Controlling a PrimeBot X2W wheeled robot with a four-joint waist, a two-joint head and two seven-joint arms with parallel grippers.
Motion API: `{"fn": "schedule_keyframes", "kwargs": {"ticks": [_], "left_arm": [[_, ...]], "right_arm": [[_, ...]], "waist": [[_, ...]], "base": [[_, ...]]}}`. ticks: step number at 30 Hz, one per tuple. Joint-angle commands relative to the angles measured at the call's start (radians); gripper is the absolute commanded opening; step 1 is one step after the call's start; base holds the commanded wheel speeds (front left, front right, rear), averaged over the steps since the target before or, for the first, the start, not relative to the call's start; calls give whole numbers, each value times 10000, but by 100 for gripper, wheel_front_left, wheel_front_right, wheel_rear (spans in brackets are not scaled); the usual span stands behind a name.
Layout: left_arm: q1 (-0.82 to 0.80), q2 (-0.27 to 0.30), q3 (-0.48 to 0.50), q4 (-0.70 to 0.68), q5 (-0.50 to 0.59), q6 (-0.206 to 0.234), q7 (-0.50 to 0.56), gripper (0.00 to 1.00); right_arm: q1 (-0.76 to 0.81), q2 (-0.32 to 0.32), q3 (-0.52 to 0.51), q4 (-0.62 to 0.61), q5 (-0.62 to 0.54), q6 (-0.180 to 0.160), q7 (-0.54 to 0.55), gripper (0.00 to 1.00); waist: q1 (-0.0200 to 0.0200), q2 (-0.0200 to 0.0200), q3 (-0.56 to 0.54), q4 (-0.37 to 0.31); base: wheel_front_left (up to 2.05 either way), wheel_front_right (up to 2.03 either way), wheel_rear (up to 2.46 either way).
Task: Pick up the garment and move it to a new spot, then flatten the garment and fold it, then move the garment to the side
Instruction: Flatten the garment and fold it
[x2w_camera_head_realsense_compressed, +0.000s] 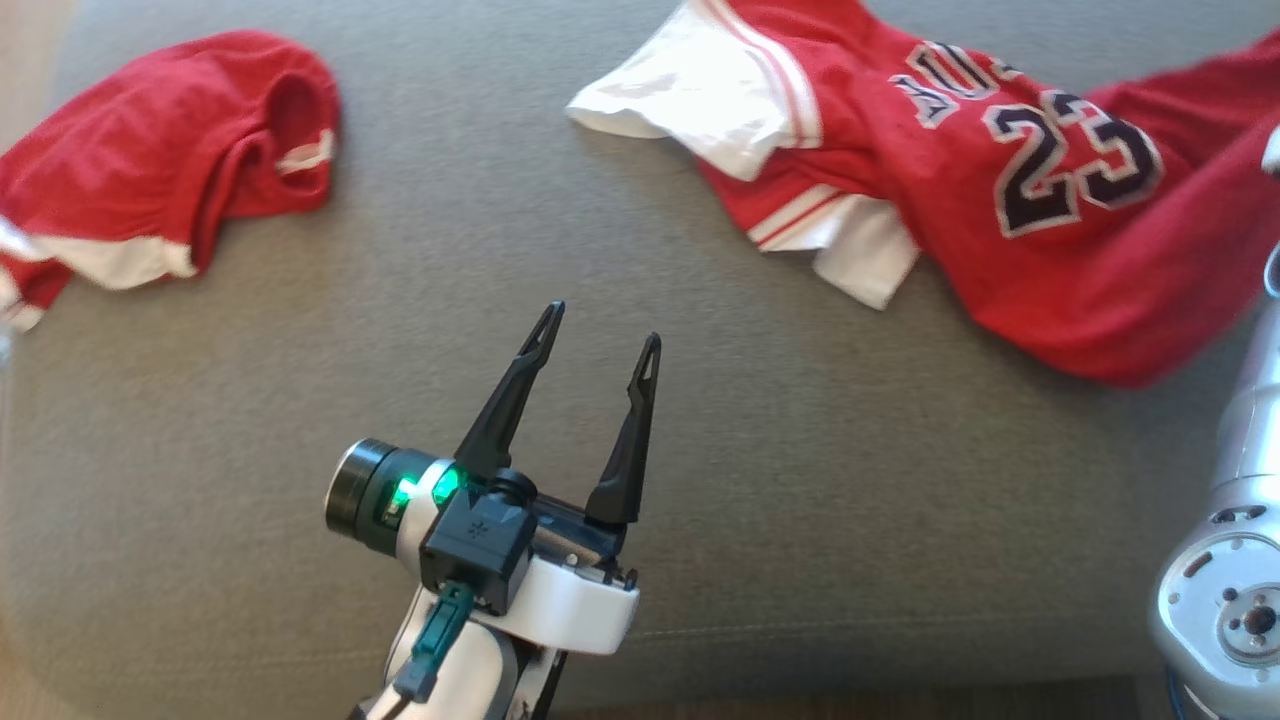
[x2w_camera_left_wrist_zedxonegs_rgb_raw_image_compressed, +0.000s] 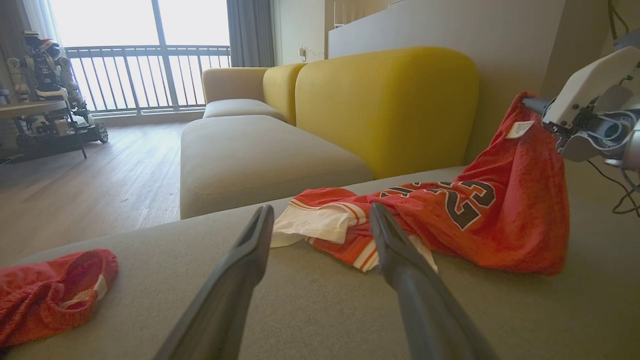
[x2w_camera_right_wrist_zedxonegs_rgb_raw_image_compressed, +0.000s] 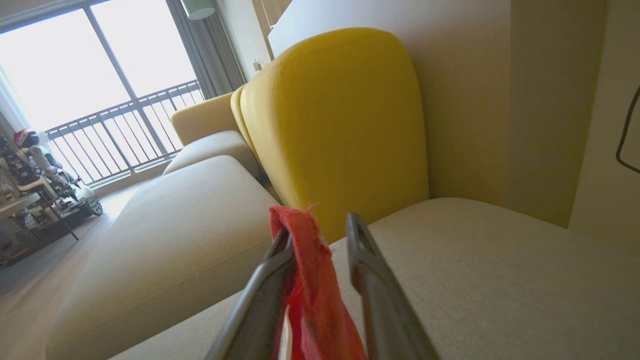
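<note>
Red jersey (x2w_camera_head_realsense_compressed: 1000, 200) numbered 23, lettering above it creased unreadable, lies at 2 o'clock on the grey cushion (x2w_camera_head_realsense_compressed: 700, 450); right gripper (x2w_camera_right_wrist_zedxonegs_rgb_raw_image_compressed: 319, 227) is opening at one raised edge, left gripper (x2w_camera_head_realsense_compressed: 603, 325) at 6 o'clock spread empty

The red jersey (x2w_camera_head_realsense_compressed: 1050, 260) numbered 23 lies rumpled on the grey cushion (x2w_camera_head_realsense_compressed: 500, 300), one edge raised.

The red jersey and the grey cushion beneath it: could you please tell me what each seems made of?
The jersey looks like thin synthetic knit: matte, finely pitted surface, draping limply in soft folds. The cushion seems coarse woven upholstery, matte, with visible weave and a stitched seam.
</note>
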Motion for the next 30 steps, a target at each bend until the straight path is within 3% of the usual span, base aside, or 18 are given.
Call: {"fn": "schedule_keyframes", "kwargs": {"ticks": [1,4,7,17,22,24,25,29,30], "left_arm": [[-333,-57,217,-321,-118,89,-51,100],[-254,-83,237,-331,-193,180,-51,100],[-156,-95,321,-357,-187,263,-51,100],[8,-31,672,-442,-14,206,-51,100],[-19,0,737,-423,56,109,-51,100],[-14,-2,737,-408,68,88,-51,100],[-5,-4,731,-403,72,80,-51,100],[89,-19,724,-393,53,117,-51,100],[111,-25,717,-390,46,135,-51,100]], "right_arm": [[-291,-12,109,-116,-234,-2,-92,100],[-43,-9,318,368,-484,-2,-146,100],[609,-7,1020,721,145,-2,-173,100],[3861,-6,3749,144,4107,-2,210,100],[4563,-6,4678,121,6125,-2,877,100],[4665,-6,4975,235,6442,-2,1057,100],[4668,-6,5084,334,6690,-2,1200,93],[4591,-5,5199,817,6933,-2,1599,0],[4568,-5,5139,928,6823,-2,1638,0]], "waist": [[0,0,61,336],[0,0,54,445],[0,0,35,305],[0,0,-33,-718],[0,0,-175,-898],[0,0,-247,-880],[0,0,-290,-844],[0,0,-462,-624],[0,0,-504,-540]], "base": [[0,0,0],[0,0,0],[0,0,0],[0,0,0],[0,0,0],[0,0,0],[0,0,0],[0,0,0],[0,0,0]]}}
